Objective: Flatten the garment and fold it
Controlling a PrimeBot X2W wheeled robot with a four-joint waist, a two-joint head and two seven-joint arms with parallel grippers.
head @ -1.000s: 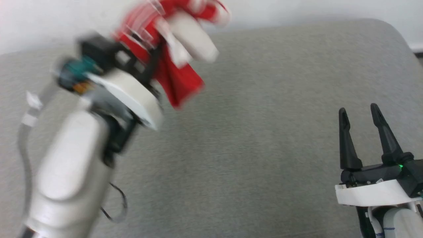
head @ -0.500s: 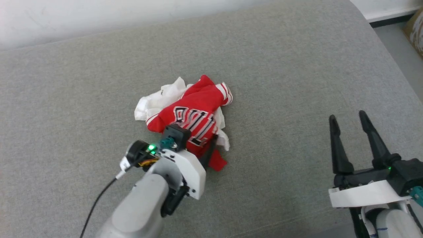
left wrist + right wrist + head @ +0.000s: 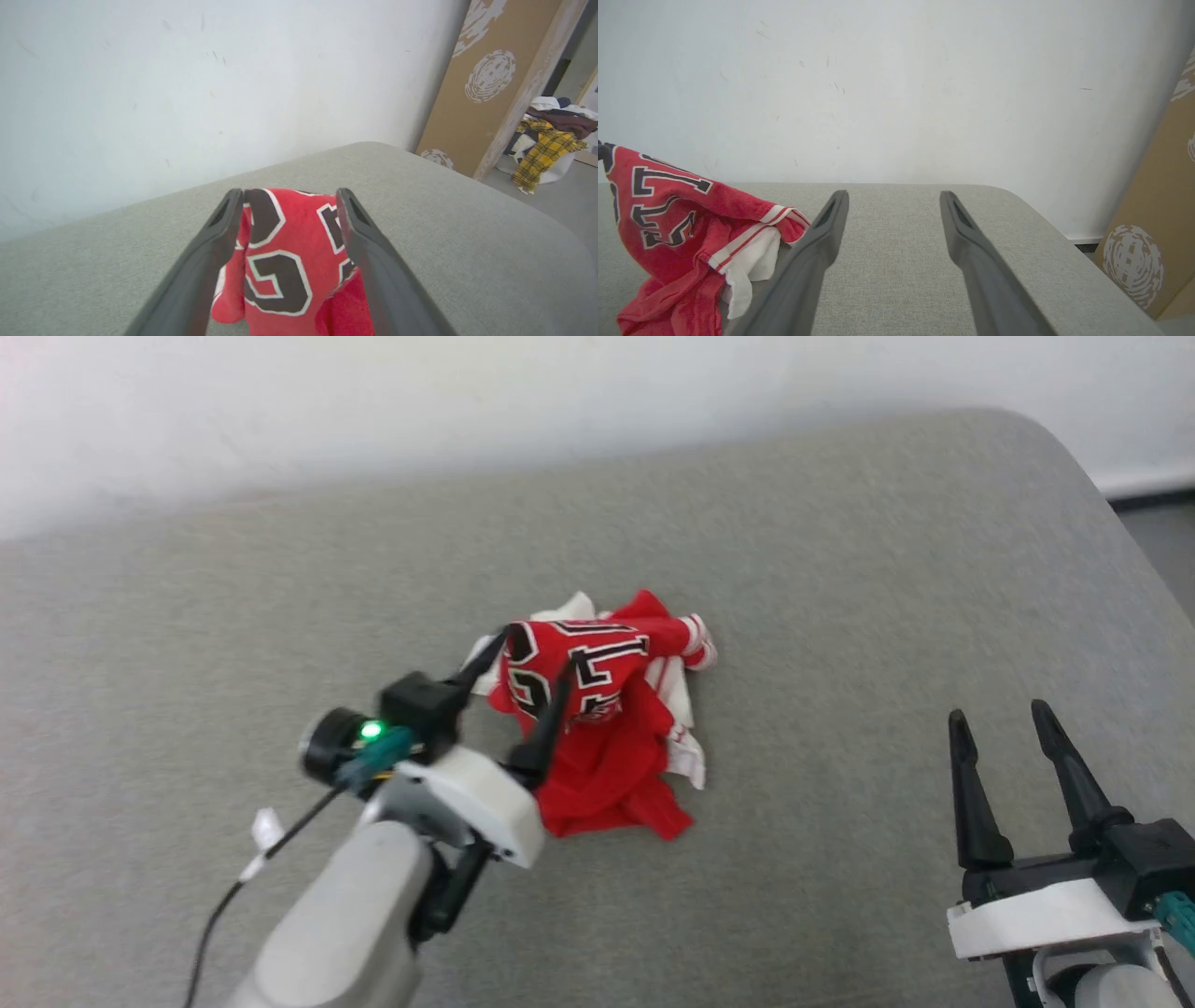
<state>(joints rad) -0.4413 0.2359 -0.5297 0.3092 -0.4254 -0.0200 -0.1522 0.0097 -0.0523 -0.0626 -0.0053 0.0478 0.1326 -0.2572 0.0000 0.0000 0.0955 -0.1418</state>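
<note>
The garment is a red shirt with black white-edged letters and white parts, in a crumpled heap mid-surface with its lettered part still raised. My left gripper is open at the heap's near-left side. Its two fingers straddle the raised, lettered fold. In the left wrist view that fold of the garment stands between the spread fingers of the left gripper. My right gripper is open and empty at the lower right, well clear of the cloth. From the right gripper the garment shows to the left.
The grey padded surface ends in a rounded corner at the far right, against a white wall. A brown cardboard panel and a basket of clothes stand beyond it. A black cable trails from my left wrist.
My left gripper held the garment high a second ago; it has come down partway and opened, and the garment's lettered part still stands raised at the fingers, with its lower part on the surface. The head camera has shifted.
</note>
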